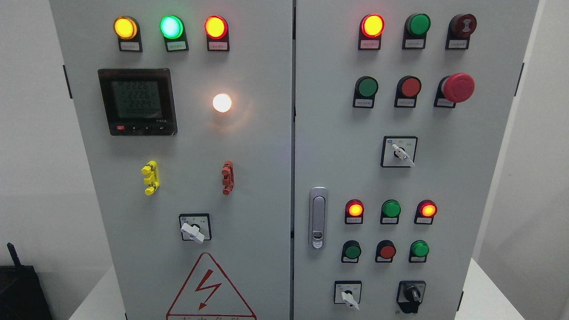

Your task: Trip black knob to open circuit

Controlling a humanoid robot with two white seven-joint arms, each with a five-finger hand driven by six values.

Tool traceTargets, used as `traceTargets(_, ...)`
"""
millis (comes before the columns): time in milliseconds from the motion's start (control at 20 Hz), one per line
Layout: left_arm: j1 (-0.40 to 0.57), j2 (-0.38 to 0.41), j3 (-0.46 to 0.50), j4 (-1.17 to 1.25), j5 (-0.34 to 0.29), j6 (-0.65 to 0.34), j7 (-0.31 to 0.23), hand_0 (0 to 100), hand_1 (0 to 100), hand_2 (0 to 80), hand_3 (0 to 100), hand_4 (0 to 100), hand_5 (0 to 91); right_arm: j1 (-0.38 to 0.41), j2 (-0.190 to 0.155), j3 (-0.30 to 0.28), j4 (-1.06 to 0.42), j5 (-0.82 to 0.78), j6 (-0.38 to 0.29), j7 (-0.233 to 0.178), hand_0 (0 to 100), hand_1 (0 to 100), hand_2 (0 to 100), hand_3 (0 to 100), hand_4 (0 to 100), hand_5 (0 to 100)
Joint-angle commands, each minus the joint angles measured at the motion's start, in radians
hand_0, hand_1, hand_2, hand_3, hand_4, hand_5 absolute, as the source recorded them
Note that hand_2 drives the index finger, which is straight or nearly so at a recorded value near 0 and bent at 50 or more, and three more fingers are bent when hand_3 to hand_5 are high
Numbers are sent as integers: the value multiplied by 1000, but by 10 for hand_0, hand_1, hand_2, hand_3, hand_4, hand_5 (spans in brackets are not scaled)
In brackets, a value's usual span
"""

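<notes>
From my head camera, the black knob (411,295) sits at the lower right of the cabinet's right door (329,146), just right of a white-handled selector (348,297). Neither of my hands is in view, so I cannot tell my fingers' state. I should approach low, pinch only that knob's handle and twist squarely, clear of the selector.

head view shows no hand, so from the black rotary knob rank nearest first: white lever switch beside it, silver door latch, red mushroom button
From the black rotary knob, lower right:
1. White lever switch, just left.
2. Silver door latch, upper left.
3. Red mushroom button, top right.
No hand is in view.
</notes>
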Motion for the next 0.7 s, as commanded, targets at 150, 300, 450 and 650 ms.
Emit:
traceTargets(150, 0, 0, 0, -25, 0, 0, 0, 120, 389, 0, 0, 0, 0, -49, -1, 14, -15, -9, -18, -14, 0, 308, 0, 0, 0, 0)
traceTargets(300, 0, 0, 0, -25, 0, 0, 0, 120, 389, 0, 0, 0, 0, -49, -4, 15, -59, -11, -22, -18, 0, 307, 0, 0, 0, 0)
traceTargets(450, 0, 0, 0, -25, 0, 0, 0, 120, 389, 0, 0, 0, 0, -49, -5, 14, -128, -12, -22, -21, 0, 304, 0, 0, 0, 0)
traceTargets(650, 0, 0, 0, -25, 0, 0, 0, 120, 389, 0, 0, 0, 0, -45, -13, 12, -222, -12, -29, -48, 0, 298, 0, 0, 0, 0)
